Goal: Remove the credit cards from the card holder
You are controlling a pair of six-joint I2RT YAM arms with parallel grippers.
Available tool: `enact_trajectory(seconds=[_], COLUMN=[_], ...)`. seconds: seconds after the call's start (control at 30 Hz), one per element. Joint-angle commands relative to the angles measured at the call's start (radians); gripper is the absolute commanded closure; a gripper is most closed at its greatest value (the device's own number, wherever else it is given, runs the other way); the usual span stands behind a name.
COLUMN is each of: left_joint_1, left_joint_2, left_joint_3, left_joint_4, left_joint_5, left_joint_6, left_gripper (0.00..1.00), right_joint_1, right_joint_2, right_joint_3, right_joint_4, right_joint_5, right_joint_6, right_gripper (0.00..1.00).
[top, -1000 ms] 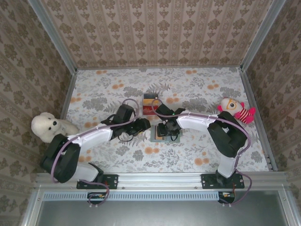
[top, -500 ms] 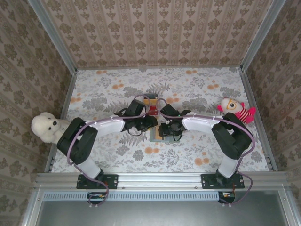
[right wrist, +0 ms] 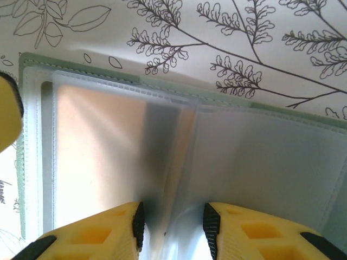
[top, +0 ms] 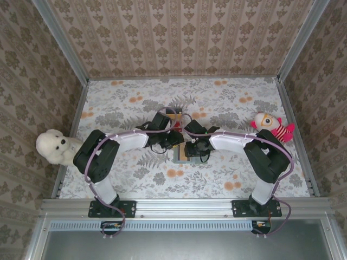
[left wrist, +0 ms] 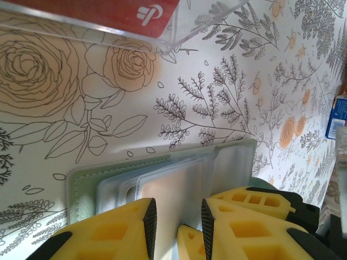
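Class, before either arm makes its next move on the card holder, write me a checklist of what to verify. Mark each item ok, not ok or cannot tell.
1. Card holder lies open on the table: ok.
2. Right gripper straddles a clear sleeve, jaws apart: ok.
3. Left gripper is over the sleeves as well, jaws apart: ok.
4. Either gripper actually pinching a sleeve or card: cannot tell.
5. A card visible inside the frosted sleeves: cannot tell.
6. Clear box stands apart from the holder: ok.
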Motion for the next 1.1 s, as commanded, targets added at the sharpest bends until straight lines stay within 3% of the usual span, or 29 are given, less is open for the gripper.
enact_trajectory(seconds=[0.0, 0.43, 1.07], left_joint_1=[0.003, -0.014, -0.021], left_joint_2=[0.028, 0.086, 0.139], left_joint_3=[0.024, 0.110, 0.110], left_joint_4=[-0.040, -0.262, -0.191], left_joint_5=[0.016, -0.019, 0.111], left_joint_6=[0.011, 0.096, 0.178], left_gripper=[0.69, 0.69, 0.72], right_joint_1=[-0.013, -0.012, -0.015], right_joint_2=[0.079, 0.093, 0.107], right_joint_3=[-0.049, -0.049, -0.055], right_joint_4=[-0.072, -0.055, -0.022], right_joint_5=[0.108, 0.092, 0.024], right_joint_6=[-0.009, -0.009, -0.025], right_gripper=[0.61, 0.61, 0.60])
